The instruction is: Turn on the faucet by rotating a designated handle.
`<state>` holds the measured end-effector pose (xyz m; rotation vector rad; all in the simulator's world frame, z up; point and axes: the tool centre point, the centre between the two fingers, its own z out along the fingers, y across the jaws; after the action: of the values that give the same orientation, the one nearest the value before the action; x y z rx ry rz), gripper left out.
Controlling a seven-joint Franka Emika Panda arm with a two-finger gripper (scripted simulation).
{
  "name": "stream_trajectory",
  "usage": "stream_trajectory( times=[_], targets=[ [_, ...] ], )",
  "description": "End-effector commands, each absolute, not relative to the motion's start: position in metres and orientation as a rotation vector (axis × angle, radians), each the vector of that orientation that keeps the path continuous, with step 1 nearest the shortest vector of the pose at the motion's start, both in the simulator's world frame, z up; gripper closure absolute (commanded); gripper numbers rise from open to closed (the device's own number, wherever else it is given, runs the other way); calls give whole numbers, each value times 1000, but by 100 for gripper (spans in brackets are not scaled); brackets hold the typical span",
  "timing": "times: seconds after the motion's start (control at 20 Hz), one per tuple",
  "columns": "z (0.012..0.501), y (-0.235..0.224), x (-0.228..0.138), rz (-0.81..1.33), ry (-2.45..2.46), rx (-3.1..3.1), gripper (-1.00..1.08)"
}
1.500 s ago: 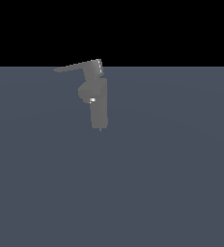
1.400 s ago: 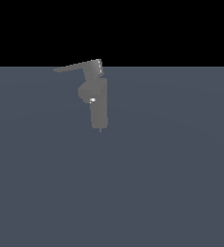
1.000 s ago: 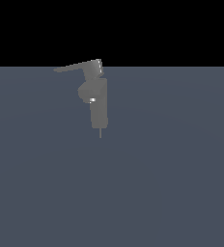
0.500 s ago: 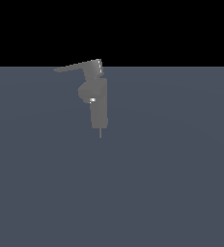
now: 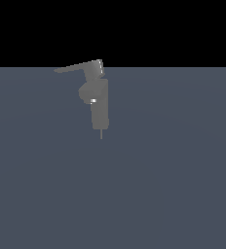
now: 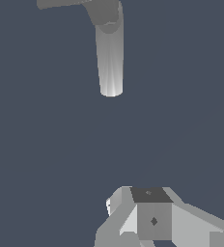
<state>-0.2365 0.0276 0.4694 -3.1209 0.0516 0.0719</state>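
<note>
Slate-blue floor (image 5: 173,185), black backdrop, grey faucet (image 5: 99,104) upright, handle (image 5: 76,67) jutting sideways, gripper (image 6: 150,217) perhaps closed, unclear.

claw (image 6: 152,217) seen only partly in wrist view, fingers unclear

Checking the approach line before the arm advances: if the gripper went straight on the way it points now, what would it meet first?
Probably the faucet: in the wrist view its column lies ahead of the gripper, with only bare ground between. The handle juts off to one side. Depth is unclear.
</note>
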Motion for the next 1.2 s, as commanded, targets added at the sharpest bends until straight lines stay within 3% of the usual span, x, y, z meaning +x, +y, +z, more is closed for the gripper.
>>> stream_trajectory(
  times=[0.0, 1.15],
  targets=[
    [471, 30, -227, 82, 109, -3108, 108],
    [454, 66, -82, 247, 919, -2907, 108]
  ],
)
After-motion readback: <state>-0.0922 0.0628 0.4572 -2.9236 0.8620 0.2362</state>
